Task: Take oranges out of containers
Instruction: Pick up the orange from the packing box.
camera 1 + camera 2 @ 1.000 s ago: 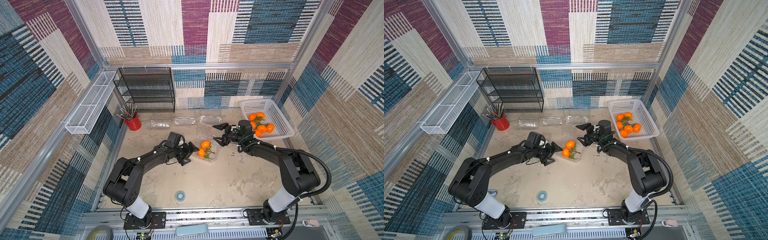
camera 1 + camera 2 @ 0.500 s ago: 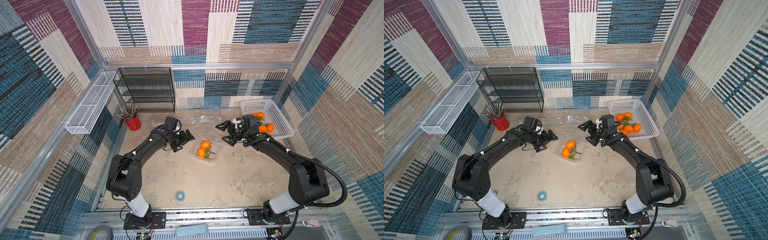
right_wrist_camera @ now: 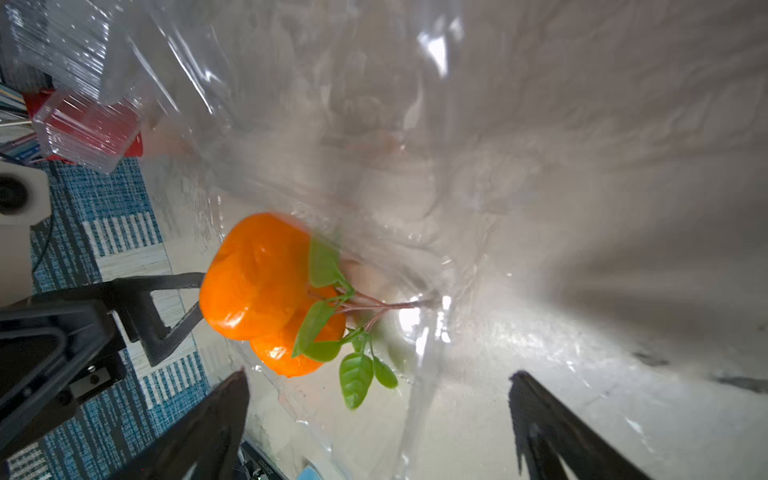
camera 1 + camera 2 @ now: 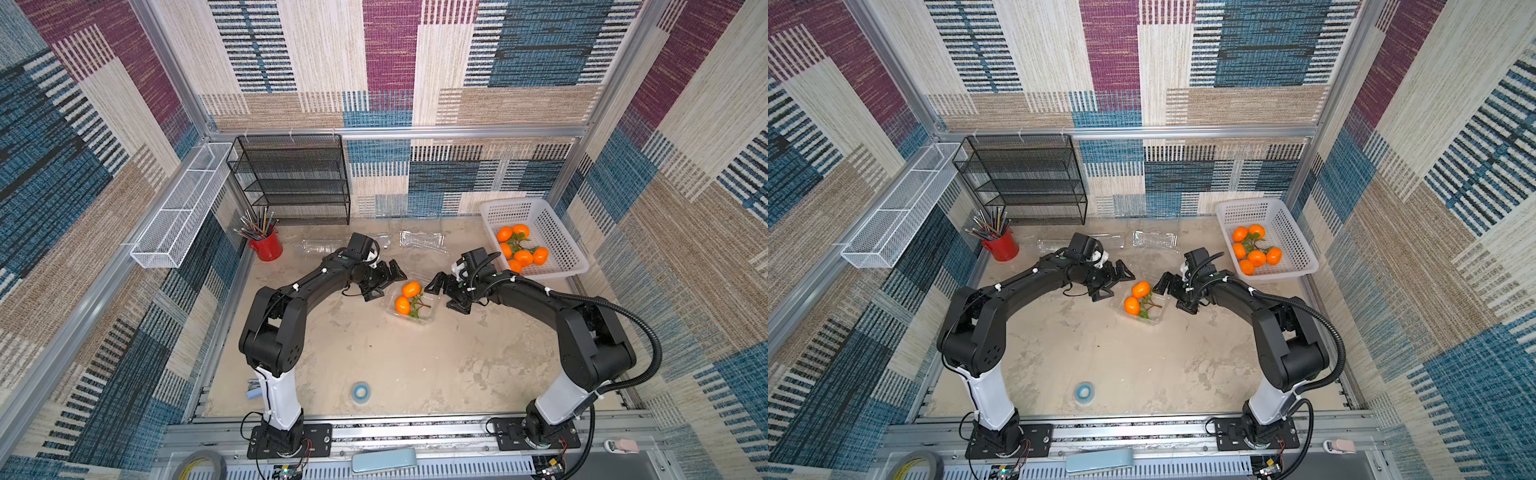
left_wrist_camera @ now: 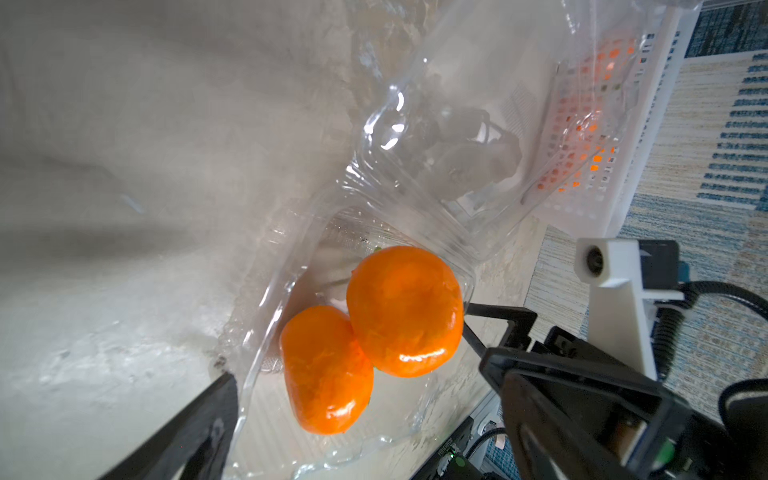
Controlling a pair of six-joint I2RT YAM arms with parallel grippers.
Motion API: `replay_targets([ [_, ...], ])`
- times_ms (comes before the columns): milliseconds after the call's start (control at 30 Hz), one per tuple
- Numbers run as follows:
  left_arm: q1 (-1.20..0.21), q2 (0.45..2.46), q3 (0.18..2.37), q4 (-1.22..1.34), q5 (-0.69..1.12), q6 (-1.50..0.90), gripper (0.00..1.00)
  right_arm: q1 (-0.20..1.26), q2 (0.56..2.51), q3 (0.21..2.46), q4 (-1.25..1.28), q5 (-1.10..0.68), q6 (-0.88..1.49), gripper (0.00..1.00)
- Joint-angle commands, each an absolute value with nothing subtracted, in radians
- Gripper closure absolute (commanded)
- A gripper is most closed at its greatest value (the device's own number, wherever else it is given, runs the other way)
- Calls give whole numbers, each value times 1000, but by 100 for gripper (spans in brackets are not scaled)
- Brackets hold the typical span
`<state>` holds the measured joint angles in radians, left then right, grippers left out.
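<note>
Two oranges [image 4: 407,296], leafed, sit in an open clear container [image 4: 430,316] mid-table. Left gripper [image 4: 387,282] is just left of it and right gripper [image 4: 443,296] just right, both with jaws spread wide, grasping nothing. Six further oranges [image 4: 523,257] lie in the white basket [image 4: 557,232], far right.

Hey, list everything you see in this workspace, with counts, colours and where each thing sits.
open container: one, clear, mid-table
packed oranges: two, orange with green leaves, in it
empty containers: about three, clear, along the back
basket: one, white, back right corner
loose oranges: six, orange, in the basket
cup: one, red, holding brushes, back left
shelf: one, black mesh, back wall
trough: one, white wire, left wall
tape roll: one, blue, table front
left tool: black, open, beside the open container
right tool: black, open, opposite side
</note>
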<state>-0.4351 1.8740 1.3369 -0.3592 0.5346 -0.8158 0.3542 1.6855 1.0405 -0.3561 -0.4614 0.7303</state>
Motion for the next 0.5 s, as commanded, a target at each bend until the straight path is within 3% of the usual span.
replay_targets([
  [0,-452,1850,1282,-280,555,-890,0,355,1702,1055,-341,-456,706,2],
  [467,-520,1730,1052,-71,563,-1103,0,343,1747,1218,-534,-358,581,2],
])
